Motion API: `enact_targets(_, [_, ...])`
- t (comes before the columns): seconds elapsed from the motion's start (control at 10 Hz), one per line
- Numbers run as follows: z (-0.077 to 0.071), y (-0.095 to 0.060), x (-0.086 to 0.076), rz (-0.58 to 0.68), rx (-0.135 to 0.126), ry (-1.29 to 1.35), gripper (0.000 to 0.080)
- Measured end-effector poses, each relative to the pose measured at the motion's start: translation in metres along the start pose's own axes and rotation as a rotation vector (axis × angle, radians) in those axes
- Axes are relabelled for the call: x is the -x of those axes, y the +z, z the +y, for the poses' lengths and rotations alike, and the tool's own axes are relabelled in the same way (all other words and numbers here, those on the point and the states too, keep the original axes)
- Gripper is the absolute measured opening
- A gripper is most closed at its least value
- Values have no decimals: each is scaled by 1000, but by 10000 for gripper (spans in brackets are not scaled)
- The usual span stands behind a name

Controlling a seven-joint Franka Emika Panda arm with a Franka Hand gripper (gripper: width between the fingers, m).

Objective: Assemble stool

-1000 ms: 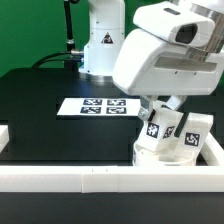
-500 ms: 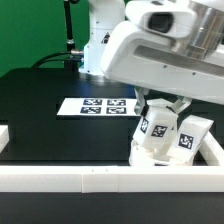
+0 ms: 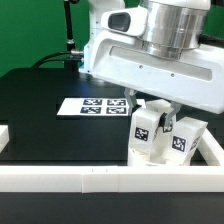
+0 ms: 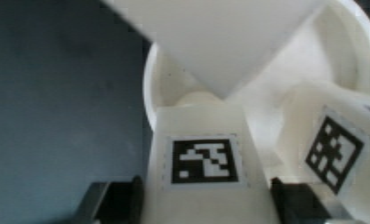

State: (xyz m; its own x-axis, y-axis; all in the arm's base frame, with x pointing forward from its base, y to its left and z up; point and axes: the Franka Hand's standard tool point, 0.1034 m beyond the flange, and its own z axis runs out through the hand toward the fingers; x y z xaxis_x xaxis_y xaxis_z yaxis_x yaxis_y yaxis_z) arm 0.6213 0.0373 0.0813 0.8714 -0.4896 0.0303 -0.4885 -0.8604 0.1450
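Two tagged legs (image 3: 146,130) are standing up on the seat disc (image 3: 150,158) by the border rail (image 3: 100,178) at the exterior view's right, and you can see your gripper (image 4: 200,188) has its fingers (image 4: 111,198) either side of one leg, though whether it's actually clamped I can't tell.

Looking down along a white leg (image 4: 208,150) standing upright on the round seat disc (image 4: 306,70). Showing a black-and-white square tag (image 4: 207,160) on the leg's near face. Flanking that leg on both sides, close to its edges, with dark fingertips (image 4: 111,195); contact not clear. Showing a second tagged leg (image 4: 342,140) just beside the first. Lying underneath, a dark table (image 4: 57,90).
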Motion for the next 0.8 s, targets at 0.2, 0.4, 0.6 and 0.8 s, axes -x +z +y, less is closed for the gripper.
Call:
enact_targets(0.2, [0,1,0,-5,-8,174,340])
enact_targets(0.4, [-1,3,-2,-24,-47,450,340])
enact_targets(0.6, [-3,3,-1,-43,-65,666,340])
enact_targets(0.8, [-6,3,0,-54,-66,851,340])
